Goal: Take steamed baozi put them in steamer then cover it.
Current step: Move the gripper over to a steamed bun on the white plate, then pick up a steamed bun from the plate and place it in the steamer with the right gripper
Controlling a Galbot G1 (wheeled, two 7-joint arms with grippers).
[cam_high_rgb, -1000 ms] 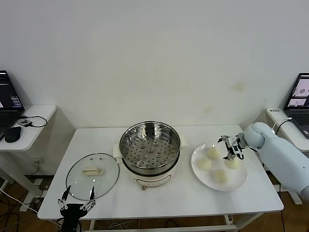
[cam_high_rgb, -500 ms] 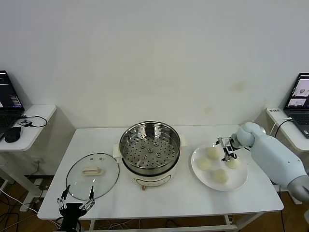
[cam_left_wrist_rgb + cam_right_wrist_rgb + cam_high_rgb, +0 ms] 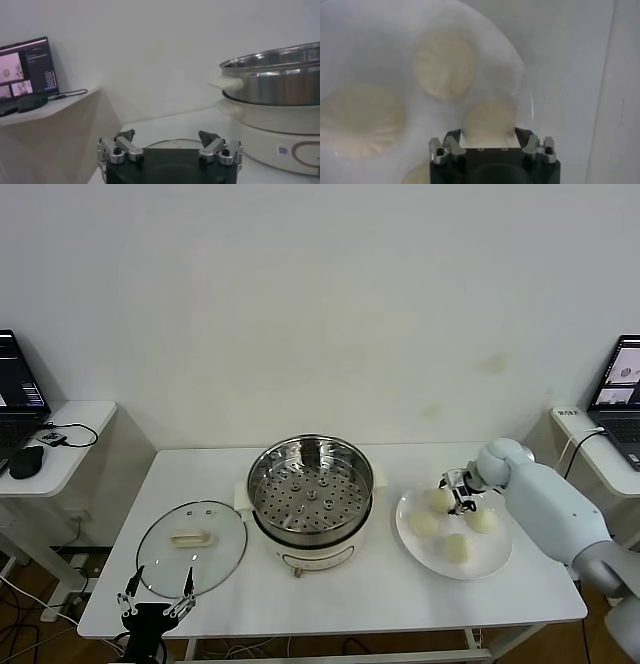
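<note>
Right wrist view shows the right gripper spread wide, a bun between its fingers, on the plate right of the steamer. The lid lies flat at the tabletop front-left edge. The left gripper hangs open above that edge.

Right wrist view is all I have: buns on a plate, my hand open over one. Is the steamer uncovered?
Observer: Yes. The steamer stands open and empty, left of the plate that your right hand is over.
Operator: Where is the cover?
Observer: The cover lies flat on the table, left of the steamer.
Operator: And the left hand?
Observer: The left hand hangs open at the table's front edge, near the cover.
</note>
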